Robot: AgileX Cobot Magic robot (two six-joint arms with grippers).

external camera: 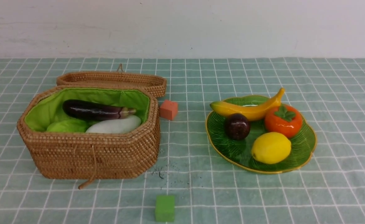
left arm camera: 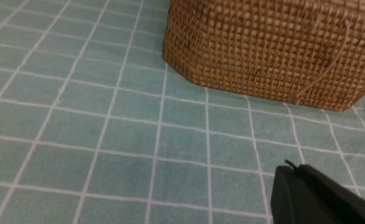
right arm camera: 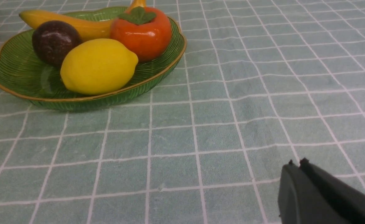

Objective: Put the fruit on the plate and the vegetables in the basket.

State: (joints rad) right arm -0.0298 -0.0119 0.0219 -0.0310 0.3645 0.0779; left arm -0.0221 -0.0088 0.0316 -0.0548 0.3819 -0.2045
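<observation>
Left tool (left arm camera: 289, 166) pressed together, empty, right tool (right arm camera: 296, 163) seemingly likewise, both above tablecloth (right arm camera: 201, 130).

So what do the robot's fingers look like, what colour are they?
Only a little shows, and only from the wrist cameras. The left gripper has matte black fingers, smooth with rounded edges, pressed flat together into one wedge shape. The right gripper looks the same: plain black fingers with two tiny nubs at the tip. No cables, stickers or markings show, and the arms themselves are out of sight.
</observation>
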